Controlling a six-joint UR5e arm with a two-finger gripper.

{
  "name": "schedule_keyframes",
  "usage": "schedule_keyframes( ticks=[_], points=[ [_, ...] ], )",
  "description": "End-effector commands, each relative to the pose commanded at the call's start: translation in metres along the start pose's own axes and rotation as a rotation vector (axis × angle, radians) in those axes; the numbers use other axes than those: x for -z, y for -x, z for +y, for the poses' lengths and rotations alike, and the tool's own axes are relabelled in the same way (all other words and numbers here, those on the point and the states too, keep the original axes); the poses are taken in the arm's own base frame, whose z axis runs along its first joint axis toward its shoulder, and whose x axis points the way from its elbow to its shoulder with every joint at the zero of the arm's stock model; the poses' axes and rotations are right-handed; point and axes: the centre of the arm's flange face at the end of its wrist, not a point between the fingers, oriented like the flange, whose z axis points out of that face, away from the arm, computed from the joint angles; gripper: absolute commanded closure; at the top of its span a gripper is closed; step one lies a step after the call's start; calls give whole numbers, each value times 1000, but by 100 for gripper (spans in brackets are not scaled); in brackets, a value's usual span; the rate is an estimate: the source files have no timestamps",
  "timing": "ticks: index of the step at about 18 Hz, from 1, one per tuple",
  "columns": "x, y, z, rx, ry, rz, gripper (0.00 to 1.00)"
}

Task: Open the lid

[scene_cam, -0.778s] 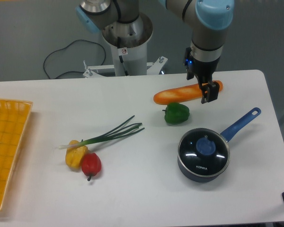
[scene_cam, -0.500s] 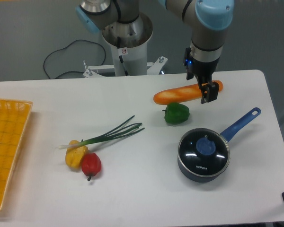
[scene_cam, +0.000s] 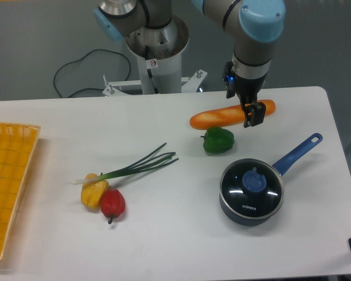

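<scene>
You have the lid (scene_cam: 251,186) sitting closed on the dark blue saucepan (scene_cam: 234,212) at the near right of the white tabletop (scene_cam: 181,234). It is a round disc of clear glass in a metal rim, glossy with small light reflections, with a blue knob at its centre and white "KONKA" lettering near its front edge. The saucepan's long blue handle runs away to the far right. What is inside the pan cannot be made out through the glass.

Your pincer (scene_cam: 251,115) hangs from the arm over the far right part of the tabletop, in front of the long, smooth orange baguette-shaped loaf (scene_cam: 216,117), well apart from the lid. Its dark fingers are open.

Just near of the loaf sits a lumpy green bell pepper (scene_cam: 218,140). Towards the middle left lie a thin green spring onion (scene_cam: 134,165), a yellow pepper (scene_cam: 93,194) and a shiny red pepper (scene_cam: 112,204), the two peppers touching. At the left edge is a yellow mesh basket (scene_cam: 9,175).
</scene>
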Motion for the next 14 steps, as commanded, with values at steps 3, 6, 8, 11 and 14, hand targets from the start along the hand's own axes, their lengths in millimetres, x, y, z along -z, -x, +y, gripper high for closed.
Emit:
schedule_keyframes(
  ticks=[3,6,8,11,14],
  points=[
    [-1,1,-1,42,-3,-1,0],
    [-2,0,-4,37,-5,4,0],
    [-4,0,-5,37,-8,8,0],
    [-6,-1,-7,37,-8,11,0],
    [-6,1,-7,55,-6,8,0]
  ],
)
